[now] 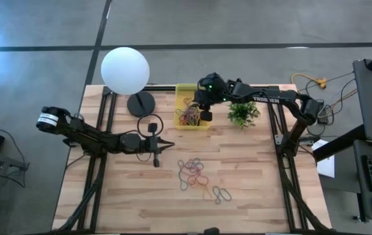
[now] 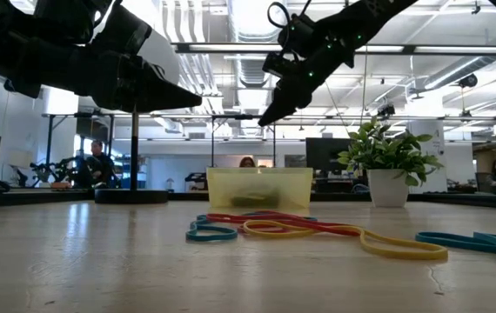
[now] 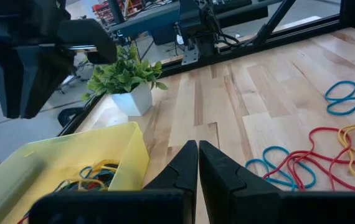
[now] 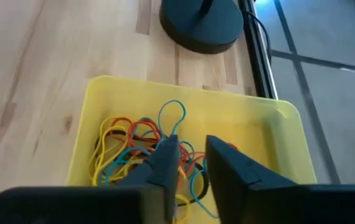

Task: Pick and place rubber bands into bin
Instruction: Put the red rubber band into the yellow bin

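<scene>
Yellow translucent bin [image 1: 193, 91] sits upright at desk rear, holding tangled rubber bands [image 4: 141, 149]. Loose rubber bands [image 1: 198, 173] lie clustered mid-desk, some overlapping.

Rubber bands [image 2: 318, 230] before yellow bin [image 2: 259, 189]

Bright ceiling strip lights [image 2: 257, 17] backlight dark arms; soft focus.

High view looks straight down; low view looks level across the bench [image 2: 100, 261]; both wrist views closely share the bin [image 4: 289, 134].
</scene>
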Robot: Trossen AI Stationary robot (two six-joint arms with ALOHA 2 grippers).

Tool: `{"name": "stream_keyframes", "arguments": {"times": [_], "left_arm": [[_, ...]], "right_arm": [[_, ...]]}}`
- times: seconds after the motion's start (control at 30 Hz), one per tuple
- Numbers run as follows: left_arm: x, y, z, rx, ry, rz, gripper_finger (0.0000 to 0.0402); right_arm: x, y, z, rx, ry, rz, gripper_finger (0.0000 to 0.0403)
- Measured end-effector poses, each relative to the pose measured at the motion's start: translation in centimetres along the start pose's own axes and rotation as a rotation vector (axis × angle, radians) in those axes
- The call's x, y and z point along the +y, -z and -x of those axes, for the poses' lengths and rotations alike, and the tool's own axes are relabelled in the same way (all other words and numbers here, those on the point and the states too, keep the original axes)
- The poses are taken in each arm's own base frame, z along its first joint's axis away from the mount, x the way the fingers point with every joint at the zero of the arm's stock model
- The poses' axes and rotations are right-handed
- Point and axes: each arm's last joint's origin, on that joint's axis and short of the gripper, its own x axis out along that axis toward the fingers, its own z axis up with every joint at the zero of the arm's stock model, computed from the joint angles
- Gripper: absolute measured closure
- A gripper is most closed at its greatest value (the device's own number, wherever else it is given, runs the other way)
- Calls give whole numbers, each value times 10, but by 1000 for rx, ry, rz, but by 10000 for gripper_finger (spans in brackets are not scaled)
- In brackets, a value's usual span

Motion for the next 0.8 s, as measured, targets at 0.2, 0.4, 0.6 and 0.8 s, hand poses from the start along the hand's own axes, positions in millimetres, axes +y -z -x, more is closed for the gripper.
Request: {"name": "stream_keyframes", "arguments": {"times": [0.2,0.4,0.6,0.8], "left_arm": [[0,0,0,-3,16,25,402],[-8,6,0,35,226,13,402],[-9,-3,-5,35,276,42,402],[-10,-14,-16,180,300,120,402]], "right_arm": [[5,4,1,31,-87,-34,272],[30,12,4,84,-417,-78,259],[71,13,2,182,-543,-33,271],[111,10,0,208,-625,47,283]]}}
